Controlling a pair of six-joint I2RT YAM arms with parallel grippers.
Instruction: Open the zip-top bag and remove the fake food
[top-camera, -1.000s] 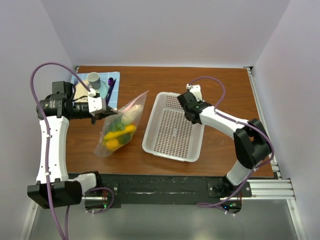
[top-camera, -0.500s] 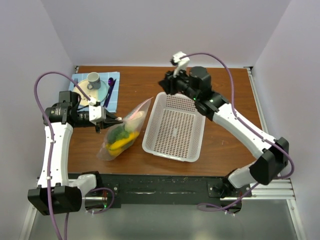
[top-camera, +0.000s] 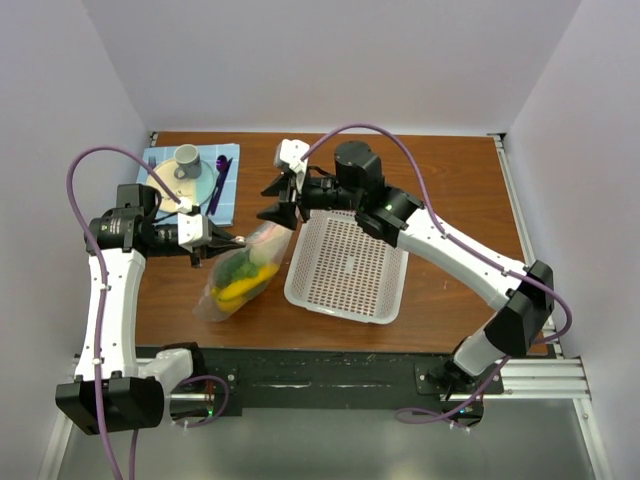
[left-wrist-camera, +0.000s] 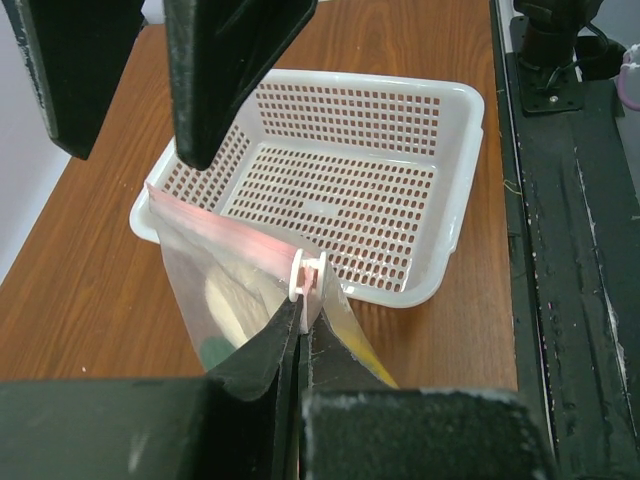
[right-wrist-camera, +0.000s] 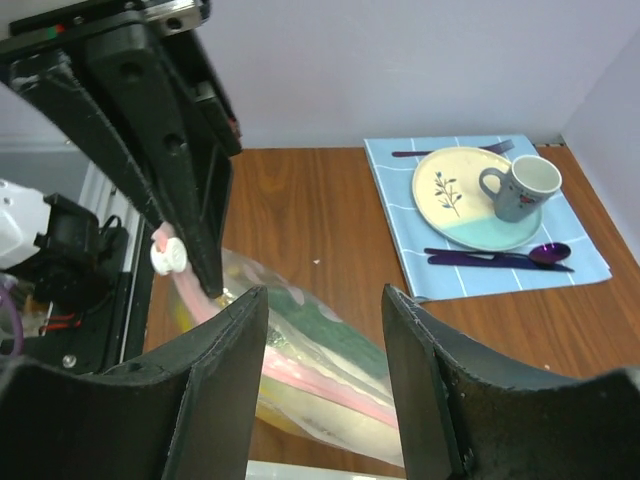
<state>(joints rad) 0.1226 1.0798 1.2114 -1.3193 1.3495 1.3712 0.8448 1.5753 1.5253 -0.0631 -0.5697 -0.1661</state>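
Observation:
The zip-top bag (top-camera: 245, 272) hangs over the wooden table left of the basket, with yellow and green fake food (top-camera: 238, 280) showing through it. My left gripper (top-camera: 230, 243) is shut on the bag's pink zipper strip (left-wrist-camera: 235, 235), right below the white slider (left-wrist-camera: 305, 275). My right gripper (top-camera: 275, 203) hangs open over the bag's far end, with the bag (right-wrist-camera: 330, 370) below and between its fingers (right-wrist-camera: 215, 380) and not touching them. In the right wrist view a green piece (right-wrist-camera: 335, 325) and a cream piece (right-wrist-camera: 340, 430) show inside the bag.
A white mesh basket (top-camera: 345, 265) stands right of the bag, close against it. At the back left, a blue placemat (top-camera: 228, 170) holds a plate (right-wrist-camera: 460, 195), a grey mug (top-camera: 186, 157) and purple cutlery (right-wrist-camera: 500, 257). White walls close in the table's sides.
My right arm has swung left from the basket's far end to above the bag, and its jaws have opened. The left gripper keeps hold of the zipper strip, barely moved.

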